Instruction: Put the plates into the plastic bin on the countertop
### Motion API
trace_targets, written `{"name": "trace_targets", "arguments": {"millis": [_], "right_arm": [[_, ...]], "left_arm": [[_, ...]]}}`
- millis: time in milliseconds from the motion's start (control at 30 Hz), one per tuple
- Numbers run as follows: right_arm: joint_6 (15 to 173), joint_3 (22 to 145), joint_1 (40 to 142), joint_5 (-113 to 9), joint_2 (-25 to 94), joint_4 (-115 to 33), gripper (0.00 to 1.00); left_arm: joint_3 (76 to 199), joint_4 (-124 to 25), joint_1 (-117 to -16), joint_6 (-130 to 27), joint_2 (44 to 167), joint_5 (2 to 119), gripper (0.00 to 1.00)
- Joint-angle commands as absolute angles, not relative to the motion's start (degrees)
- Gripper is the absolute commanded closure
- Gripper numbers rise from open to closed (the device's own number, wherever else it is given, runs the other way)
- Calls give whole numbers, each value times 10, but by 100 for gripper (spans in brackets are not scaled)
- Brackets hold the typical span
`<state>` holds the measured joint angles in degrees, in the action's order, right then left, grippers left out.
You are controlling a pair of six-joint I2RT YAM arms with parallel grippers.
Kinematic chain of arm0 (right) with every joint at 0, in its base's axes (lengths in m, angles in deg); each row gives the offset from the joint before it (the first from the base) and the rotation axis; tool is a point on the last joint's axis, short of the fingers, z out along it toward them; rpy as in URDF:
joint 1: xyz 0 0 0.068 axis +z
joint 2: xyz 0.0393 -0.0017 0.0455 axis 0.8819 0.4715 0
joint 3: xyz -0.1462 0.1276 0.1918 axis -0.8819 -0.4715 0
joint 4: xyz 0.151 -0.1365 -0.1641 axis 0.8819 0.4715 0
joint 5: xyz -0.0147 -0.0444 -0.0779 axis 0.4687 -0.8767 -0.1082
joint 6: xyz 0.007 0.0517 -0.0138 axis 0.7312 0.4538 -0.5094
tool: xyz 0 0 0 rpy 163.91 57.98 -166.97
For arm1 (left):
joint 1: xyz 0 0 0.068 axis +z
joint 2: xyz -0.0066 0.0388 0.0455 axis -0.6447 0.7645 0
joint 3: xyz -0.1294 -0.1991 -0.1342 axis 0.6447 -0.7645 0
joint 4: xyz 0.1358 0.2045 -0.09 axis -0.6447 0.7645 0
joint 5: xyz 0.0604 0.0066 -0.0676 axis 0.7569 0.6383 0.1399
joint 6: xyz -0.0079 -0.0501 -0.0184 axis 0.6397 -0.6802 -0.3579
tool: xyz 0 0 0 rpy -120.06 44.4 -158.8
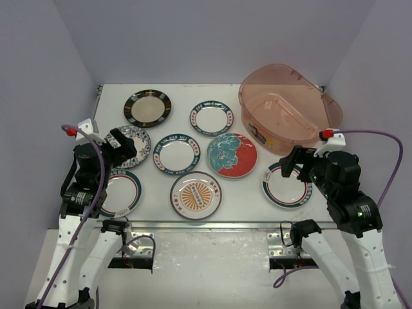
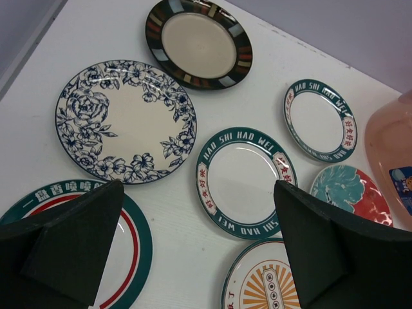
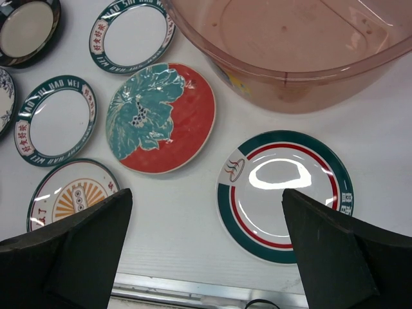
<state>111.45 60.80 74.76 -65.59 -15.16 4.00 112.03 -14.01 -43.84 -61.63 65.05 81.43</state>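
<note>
I saw the white countertop (image 1: 248, 201) run out of view under both arm bases at its near edge. The plastic bin (image 1: 286, 109) sat at its far right corner. It showed whole only from above. The right wrist camera cut off its far side, and the left wrist camera caught just a sliver of its wall.

All eight plates lay flat on the countertop outside the bin, none touching another:

- A striped plate (image 1: 283, 188) lay just on the near side of the bin, its right rim covered by the right arm.
- The red-teal floral plate (image 1: 232, 155) lay near the bin's near-left wall.
- One teal-lettered plate (image 1: 210, 118) lay just left of the bin, and a second (image 1: 176, 153) lay farther left.
- The orange-centred plate (image 1: 196, 195) lay nearer to me than that second one.
- Well left of the bin were the black-gold plate (image 1: 147, 107), the blue floral plate (image 1: 143, 138), half hidden under the left arm, and the other striped plate (image 1: 123, 193), partly hidden too.

The left gripper (image 2: 197, 206) hung spread wide and held nothing, above the blue floral plate. The right gripper (image 3: 206, 212) was equally spread and empty, just short of the bin.

The print on the bin's small sticker (image 1: 256, 135) was too small for me to read.
</note>
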Motion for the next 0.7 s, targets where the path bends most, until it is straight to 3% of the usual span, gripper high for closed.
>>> {"name": "trace_targets", "arguments": {"millis": [0, 100, 333, 500, 667], "right_arm": [[1120, 606, 746, -657, -159, 6, 1], [1120, 610, 747, -636, -153, -2, 1], [1133, 595, 746, -462, -148, -86, 1], [1148, 592, 746, -379, -145, -129, 1], [1150, 572, 746, -360, -166, -135, 1]], "left_arm": [[1120, -167, -438, -617, 656, 800, 0], [1122, -171, -438, -617, 665, 780, 0], [1156, -243, -437, -724, 777, 697, 0], [1247, -352, -397, -751, 971, 709, 0], [1326, -447, -275, -757, 1150, 635, 0]]}}
